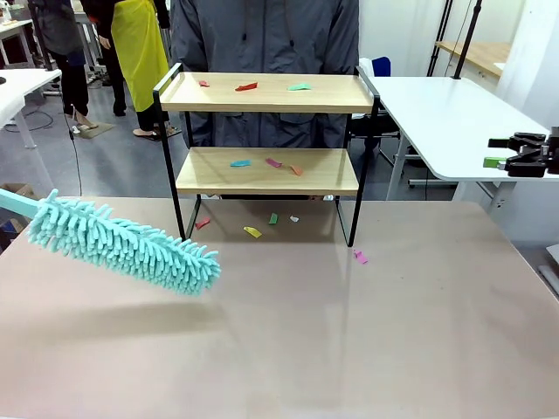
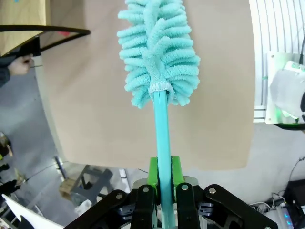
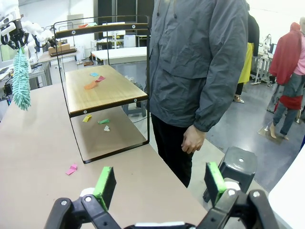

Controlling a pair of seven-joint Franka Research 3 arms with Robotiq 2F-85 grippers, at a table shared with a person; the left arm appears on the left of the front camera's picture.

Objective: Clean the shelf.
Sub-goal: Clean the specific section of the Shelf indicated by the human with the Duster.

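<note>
The shelf (image 1: pixel 341 94) stands on the far middle part of the brown table (image 1: pixel 349 332), just in front of a person in a grey jacket (image 1: pixel 262 35) who stands behind it. Its two wooden boards carry small paper scraps: on the upper board lie two red scraps (image 1: pixel 246 86) and a green scrap (image 1: pixel 300 86), and on the lower board lie a teal scrap (image 1: pixel 240 163), a pink one (image 1: pixel 273 162) and an orange one (image 1: pixel 295 170). More scraps lie on the table under the shelf, among them a yellow scrap (image 1: pixel 252 231), and a pink scrap (image 1: pixel 360 257) lies just outside the right front leg. The left gripper (image 2: pixel 164 167) is clamped on the thin teal handle (image 2: pixel 163 124) of a fluffy teal duster (image 1: pixel 122 243), with its green pads pressing the handle from both sides. In the front view the duster head hangs tilted above the left part of the table, well apart from the shelf, and casts a soft shadow on the surface below. The right gripper (image 3: pixel 159 183) has its fingers spread wide and holds nothing; in the front view it is at the right edge, away from the shelf and in front of a white table (image 1: pixel 437 113). In the right wrist view the person's hand (image 3: pixel 193 139) hangs loose beside the shelf.
</note>
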